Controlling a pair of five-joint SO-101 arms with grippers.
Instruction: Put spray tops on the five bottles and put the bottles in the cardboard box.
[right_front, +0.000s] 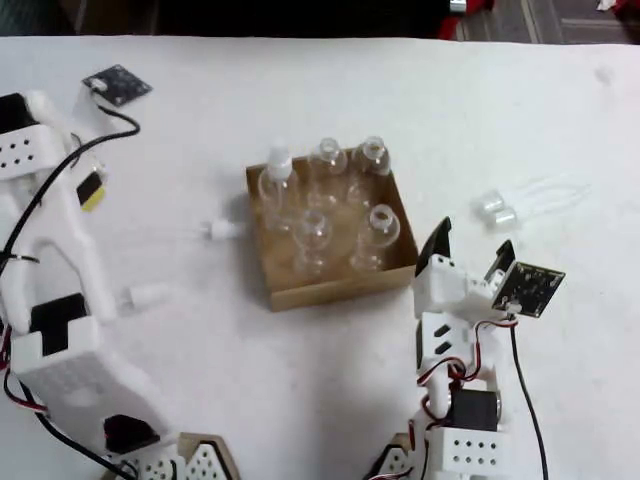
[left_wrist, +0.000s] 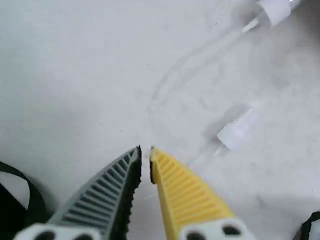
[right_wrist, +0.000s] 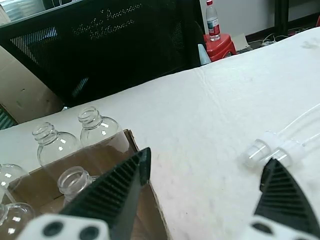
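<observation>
The cardboard box (right_front: 330, 285) in the middle of the table holds five clear bottles. The back-left bottle (right_front: 276, 180) wears a white spray top; the other bottles (right_front: 372, 160) have bare necks. Two spray tops (right_front: 495, 208) lie right of the box, and two others (right_front: 222, 229) (right_front: 148, 295) lie left of it. My right gripper (right_front: 470, 252) stands open beside the box's front right corner, holding nothing. In its wrist view the right gripper (right_wrist: 205, 200) points between the box (right_wrist: 131, 142) and the two tops (right_wrist: 272, 147). My left gripper (left_wrist: 145, 157) is shut and empty over bare table near a spray top (left_wrist: 232, 134).
White cloth covers the table. In the high view the left arm's body (right_front: 60, 340) and its cables run along the left side, and the right arm's base (right_front: 460, 420) sits at the front. A dark chair and a red stool (right_wrist: 217, 45) stand beyond the far edge.
</observation>
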